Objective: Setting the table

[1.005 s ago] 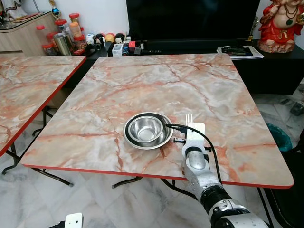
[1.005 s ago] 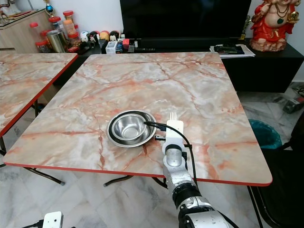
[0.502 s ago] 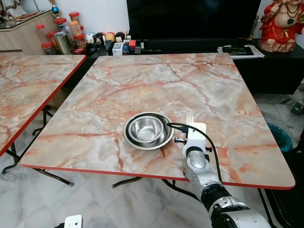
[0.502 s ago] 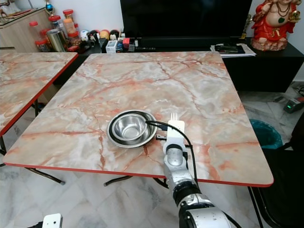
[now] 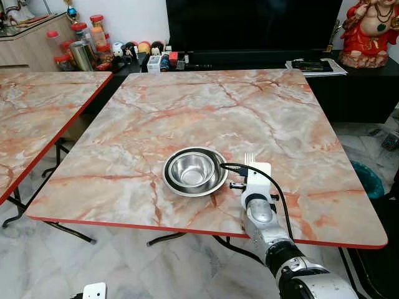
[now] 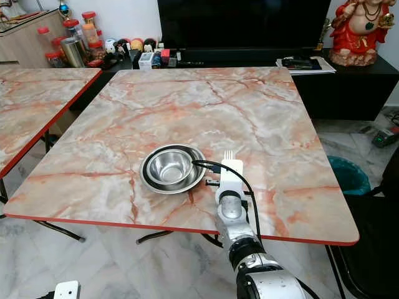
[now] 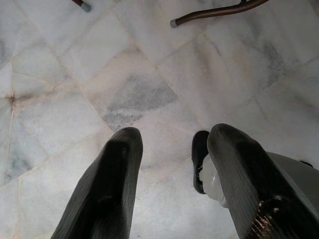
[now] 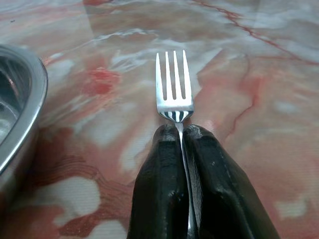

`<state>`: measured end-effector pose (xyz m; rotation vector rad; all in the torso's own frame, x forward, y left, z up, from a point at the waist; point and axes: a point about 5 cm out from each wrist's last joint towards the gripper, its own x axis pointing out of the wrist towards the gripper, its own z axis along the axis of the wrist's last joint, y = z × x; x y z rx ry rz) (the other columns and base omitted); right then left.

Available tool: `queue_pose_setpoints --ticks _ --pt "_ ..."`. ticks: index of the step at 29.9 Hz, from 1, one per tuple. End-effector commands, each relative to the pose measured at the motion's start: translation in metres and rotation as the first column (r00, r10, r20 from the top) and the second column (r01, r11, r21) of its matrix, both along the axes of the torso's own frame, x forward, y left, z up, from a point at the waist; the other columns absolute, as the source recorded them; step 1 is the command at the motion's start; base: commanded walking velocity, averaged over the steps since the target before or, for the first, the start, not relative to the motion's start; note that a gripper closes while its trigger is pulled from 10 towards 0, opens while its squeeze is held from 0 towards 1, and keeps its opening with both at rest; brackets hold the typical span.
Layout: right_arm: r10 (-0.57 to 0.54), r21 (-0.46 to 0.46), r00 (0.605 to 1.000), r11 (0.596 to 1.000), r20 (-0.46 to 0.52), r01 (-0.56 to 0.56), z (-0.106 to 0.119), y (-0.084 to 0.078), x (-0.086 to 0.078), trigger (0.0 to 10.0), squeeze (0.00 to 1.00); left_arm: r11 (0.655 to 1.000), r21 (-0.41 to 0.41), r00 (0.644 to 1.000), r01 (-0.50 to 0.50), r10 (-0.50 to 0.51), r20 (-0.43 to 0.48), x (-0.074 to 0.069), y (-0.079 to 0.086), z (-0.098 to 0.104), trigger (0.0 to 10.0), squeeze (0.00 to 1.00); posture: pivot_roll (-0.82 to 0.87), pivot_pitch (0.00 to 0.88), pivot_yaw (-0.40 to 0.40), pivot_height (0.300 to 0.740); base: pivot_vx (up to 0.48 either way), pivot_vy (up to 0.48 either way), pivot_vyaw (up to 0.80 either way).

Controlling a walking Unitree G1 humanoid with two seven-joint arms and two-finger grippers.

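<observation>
Right tool [image 8: 180, 137] clamped on a fork [image 8: 174, 89], low over the marble counter [image 5: 187, 112] just beside the steel bowl [image 5: 194, 170]; barely moved since a second ago; fork not yet released; left tool [image 7: 172, 164] hangs apart above the floor.

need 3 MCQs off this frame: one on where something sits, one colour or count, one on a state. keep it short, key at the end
1. Where is the fork relative to the steel bowl?
A. Inside it
B. On the bowl's right, over the table
C. On the floor

2. How many tines does the fork have?
A. Two
B. Three
C. Four

3. What is the state of the right gripper?
A. Shut on the fork's handle
B. Wide open above the bowl
C. Hanging at the floor

Key: 1 B, the tines poke out past the right wrist beside the bowl's rim. 2 C, the right wrist view shows four prongs. 3 A, both black fingers press together around the handle; it is the left gripper that hangs open over the floor tiles.
</observation>
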<state>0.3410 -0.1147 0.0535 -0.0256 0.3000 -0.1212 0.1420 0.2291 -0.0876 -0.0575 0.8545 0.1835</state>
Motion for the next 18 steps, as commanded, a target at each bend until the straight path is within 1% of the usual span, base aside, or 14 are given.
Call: queue_pose_setpoints --ticks 1,6,18 --pt "-0.002 0.032 1.0 0.999 -0.006 0.003 0.0011 0.004 0.0014 10.0 0.0 1.0 0.011 1.0 -0.001 0.001 -0.008 -0.0024 0.0037 0.0 10.0 0.0 0.14 0.016 0.075 0.74 0.0 0.0 0.0" --pt "-0.009 0.046 1.0 0.999 -0.009 0.009 0.0029 0.0056 0.0031 10.0 0.0 1.0 0.013 1.0 -0.002 0.002 -0.006 -0.0022 0.0044 0.0002 10.0 0.0 0.14 0.015 0.075 0.74 0.0 0.0 0.0" --pt "-0.004 0.045 1.0 0.999 -0.013 0.005 0.0031 0.007 0.0037 10.0 0.0 1.0 0.01 1.0 -0.004 0.004 -0.006 -0.0022 0.003 -0.0001 10.0 0.0 0.15 0.016 0.067 0.74 0.0 0.0 0.0"
